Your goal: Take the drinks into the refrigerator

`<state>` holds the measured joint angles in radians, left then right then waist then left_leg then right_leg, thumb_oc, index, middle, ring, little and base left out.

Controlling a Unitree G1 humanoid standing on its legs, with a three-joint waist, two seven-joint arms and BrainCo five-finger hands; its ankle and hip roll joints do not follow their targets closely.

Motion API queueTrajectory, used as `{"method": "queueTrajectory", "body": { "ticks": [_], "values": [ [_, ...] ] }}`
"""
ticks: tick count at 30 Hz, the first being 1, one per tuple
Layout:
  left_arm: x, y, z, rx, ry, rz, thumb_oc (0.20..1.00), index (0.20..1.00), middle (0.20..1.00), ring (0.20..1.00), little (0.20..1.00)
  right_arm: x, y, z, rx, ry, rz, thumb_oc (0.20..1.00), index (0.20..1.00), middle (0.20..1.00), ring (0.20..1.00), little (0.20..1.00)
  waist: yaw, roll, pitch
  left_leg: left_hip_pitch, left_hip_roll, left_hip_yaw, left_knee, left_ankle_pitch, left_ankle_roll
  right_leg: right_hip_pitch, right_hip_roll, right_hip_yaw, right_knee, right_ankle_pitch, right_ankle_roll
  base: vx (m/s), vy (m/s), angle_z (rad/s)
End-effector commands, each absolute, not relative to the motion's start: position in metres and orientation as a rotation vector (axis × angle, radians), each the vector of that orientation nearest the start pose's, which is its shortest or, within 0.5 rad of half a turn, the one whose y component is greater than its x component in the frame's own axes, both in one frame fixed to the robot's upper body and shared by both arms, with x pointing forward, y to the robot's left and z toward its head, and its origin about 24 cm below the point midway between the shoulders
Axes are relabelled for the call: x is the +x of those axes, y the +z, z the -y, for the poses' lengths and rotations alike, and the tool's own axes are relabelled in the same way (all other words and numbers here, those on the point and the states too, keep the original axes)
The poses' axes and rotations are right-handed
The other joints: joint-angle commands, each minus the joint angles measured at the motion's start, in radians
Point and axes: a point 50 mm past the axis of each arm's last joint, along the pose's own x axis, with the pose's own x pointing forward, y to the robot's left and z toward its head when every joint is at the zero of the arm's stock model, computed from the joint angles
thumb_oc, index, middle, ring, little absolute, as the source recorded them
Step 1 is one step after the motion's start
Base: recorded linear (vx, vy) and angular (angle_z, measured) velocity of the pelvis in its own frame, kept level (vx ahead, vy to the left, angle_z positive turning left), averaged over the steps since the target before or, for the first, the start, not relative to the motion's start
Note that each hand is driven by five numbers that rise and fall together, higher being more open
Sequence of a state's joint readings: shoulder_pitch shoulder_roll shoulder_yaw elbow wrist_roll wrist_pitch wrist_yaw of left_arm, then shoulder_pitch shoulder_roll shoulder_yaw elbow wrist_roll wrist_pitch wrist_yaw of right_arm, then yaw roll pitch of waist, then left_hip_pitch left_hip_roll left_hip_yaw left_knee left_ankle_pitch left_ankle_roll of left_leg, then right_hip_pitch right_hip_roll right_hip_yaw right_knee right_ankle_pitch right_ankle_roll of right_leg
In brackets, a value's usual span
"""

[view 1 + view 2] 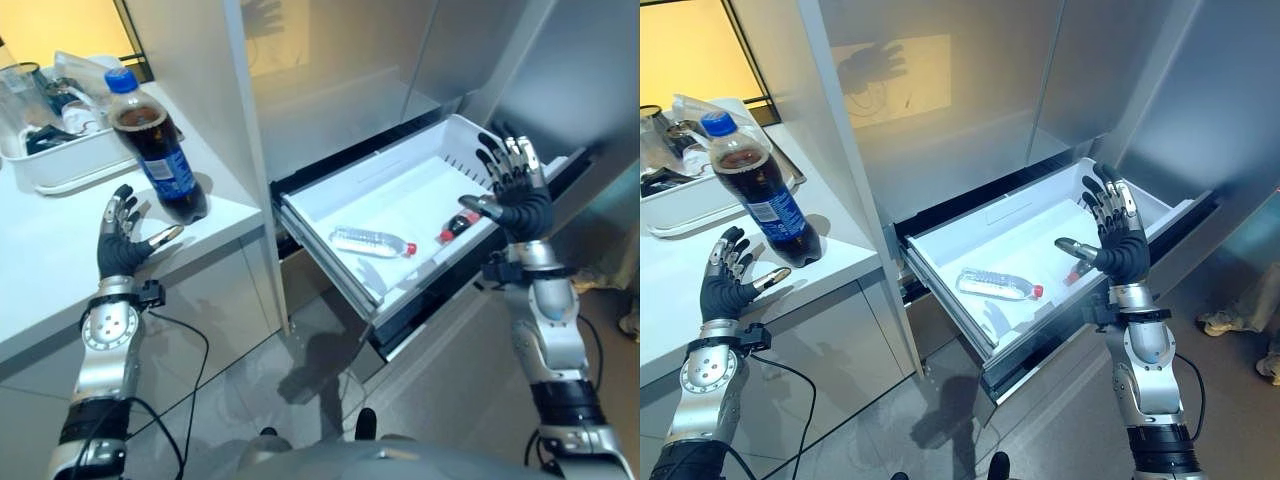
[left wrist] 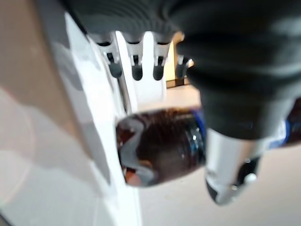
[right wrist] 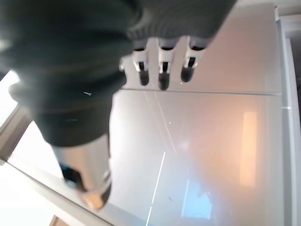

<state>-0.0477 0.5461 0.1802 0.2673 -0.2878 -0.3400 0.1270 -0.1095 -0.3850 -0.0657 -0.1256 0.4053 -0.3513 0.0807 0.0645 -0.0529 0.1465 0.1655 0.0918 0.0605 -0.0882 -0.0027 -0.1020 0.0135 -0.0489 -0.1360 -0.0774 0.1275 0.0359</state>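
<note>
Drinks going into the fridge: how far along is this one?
Two are done: a clear water bottle and a small red-capped bottle lie in the open drawer. Nothing is held; both the left hand and right hand are open. The cola bottle still stands on the counter.

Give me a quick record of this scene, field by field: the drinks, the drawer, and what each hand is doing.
drawer: refrigerator drawer pulled open
in drawer: clear water bottle lying flat; small red-capped dark bottle beside it
on counter: cola bottle upright, blue cap
behind it: white tray of clutter
left hand: open, near the cola bottle, not gripping
right hand: open, raised over drawer, holding nothing
</note>
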Motion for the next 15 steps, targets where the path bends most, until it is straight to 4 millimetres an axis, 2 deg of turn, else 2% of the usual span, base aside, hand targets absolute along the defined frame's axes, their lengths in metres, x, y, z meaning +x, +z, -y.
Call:
{"method": "queueTrajectory", "body": {
  "ticks": [1, 15],
  "values": [
    [0.266, 0.116, -0.323, 0.325, 0.379, 0.318, 1.0, 1.0, 1.0, 1.0, 1.0, 0.244, 0.187, 0.213, -0.013, 0.142, 0.781, 1.0, 1.0, 1.0, 1.0, 1.0, -0.002, 0.006, 0.005, 0.03, -0.025, -0.009, 0.001, -0.09, 0.064, 0.04, -0.019, 0.024, 0.148, -0.148, 0.055, 0.01, 0.014, -0.17],
    [0.279, 0.12, -0.33, 0.329, 0.42, 0.301, 1.0, 1.0, 1.0, 1.0, 1.0, 0.238, 0.183, 0.208, -0.01, 0.193, 0.763, 1.0, 1.0, 1.0, 1.0, 1.0, -0.047, 0.014, 0.001, 0.058, -0.034, 0.055, 0.008, -0.106, 0.071, 0.028, -0.009, 0.09, 0.146, -0.14, 0.061, 0.02, 0.019, -0.14]
  ]
}}
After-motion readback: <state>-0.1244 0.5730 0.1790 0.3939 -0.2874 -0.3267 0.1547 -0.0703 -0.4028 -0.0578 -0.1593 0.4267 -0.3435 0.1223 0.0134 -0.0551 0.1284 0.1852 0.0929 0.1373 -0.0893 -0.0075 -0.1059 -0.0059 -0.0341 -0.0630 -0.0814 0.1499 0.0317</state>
